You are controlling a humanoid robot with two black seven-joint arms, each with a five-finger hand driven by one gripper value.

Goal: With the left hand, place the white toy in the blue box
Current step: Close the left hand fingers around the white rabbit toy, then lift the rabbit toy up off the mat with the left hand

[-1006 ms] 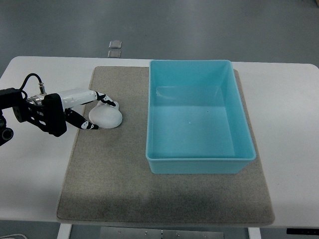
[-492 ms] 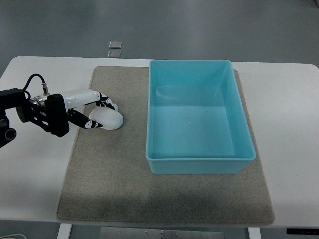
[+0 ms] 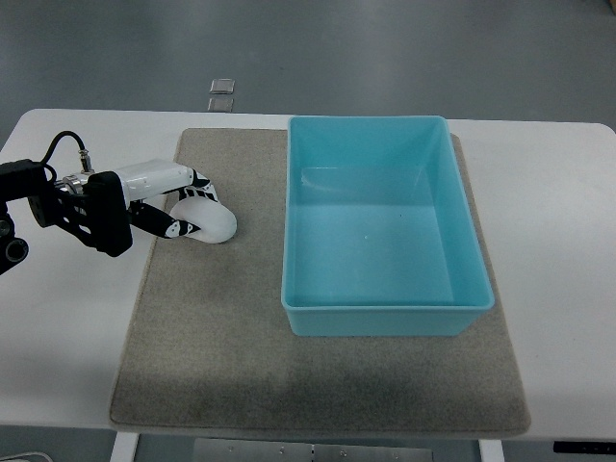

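Observation:
A round white toy (image 3: 209,220) sits over the left part of the grey mat (image 3: 231,327). My left hand (image 3: 189,205) reaches in from the left edge and its fingers are curled around the toy from the left side. Whether the toy still touches the mat I cannot tell. The blue box (image 3: 381,226) stands to the right of the toy, open on top with nothing inside.
The mat lies on a white table (image 3: 549,221). Two small clear squares (image 3: 221,94) lie on the floor beyond the table's far edge. A black cable (image 3: 60,144) loops over the left forearm.
The left hand and the toy have shifted slightly up the picture, toward the far side, with the fingers closing tighter round the toy.

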